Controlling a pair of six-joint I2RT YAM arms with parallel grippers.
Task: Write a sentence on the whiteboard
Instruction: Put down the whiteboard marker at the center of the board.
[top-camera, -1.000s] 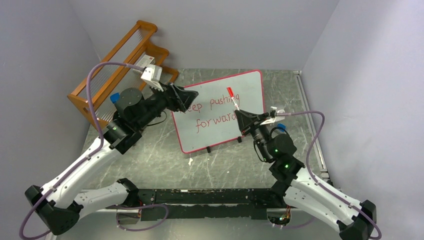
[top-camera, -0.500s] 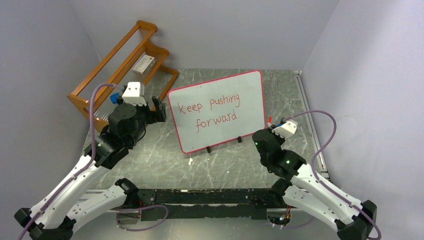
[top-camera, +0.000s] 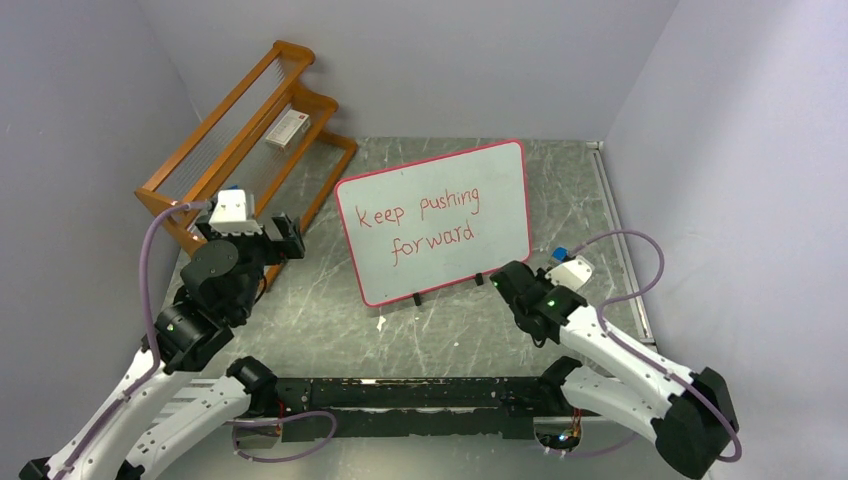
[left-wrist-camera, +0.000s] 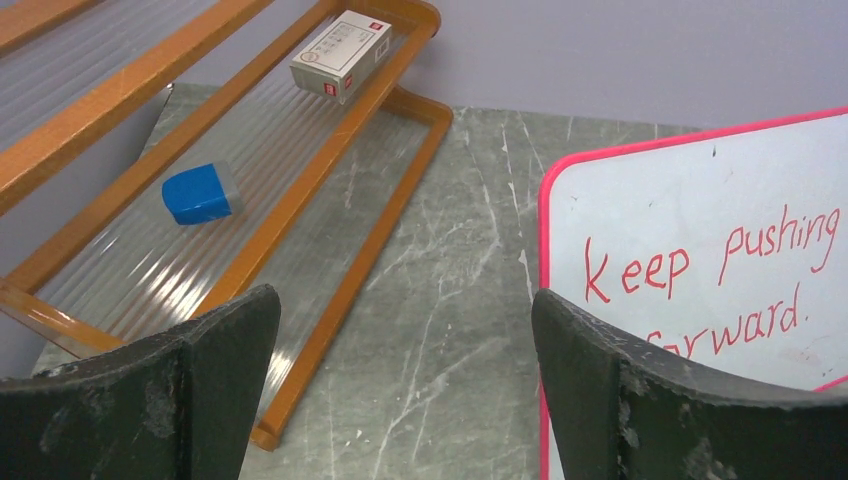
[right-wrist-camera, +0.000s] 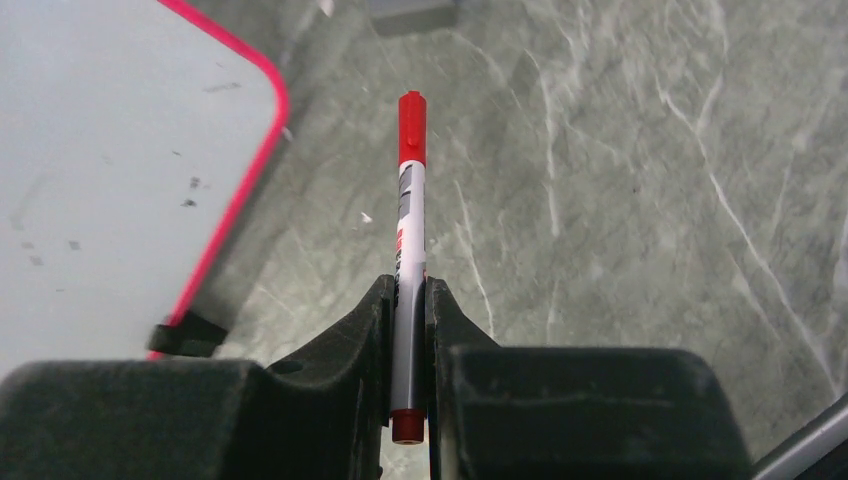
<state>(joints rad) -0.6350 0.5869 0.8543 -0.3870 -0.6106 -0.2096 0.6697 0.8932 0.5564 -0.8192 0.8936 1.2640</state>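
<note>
the red handwritten sentence (top-camera: 425, 222) was found complete on the upright white, red-framed whiteboard (top-camera: 500, 190). the left claw (left-wrist-camera: 405, 310) was spread empty; a red-capped marker (right-wrist-camera: 410, 200) was pinched by the right claw (right-wrist-camera: 408, 300) — best kept clear of that sentence.

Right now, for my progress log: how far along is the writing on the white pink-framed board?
Done: the red handwritten sentence "Keep pushing forward" is on the white pink-framed whiteboard. In hand: the right gripper grips a red-tipped marker, off the board; the left gripper is open and empty. Left: probably only setting the marker down.
</note>
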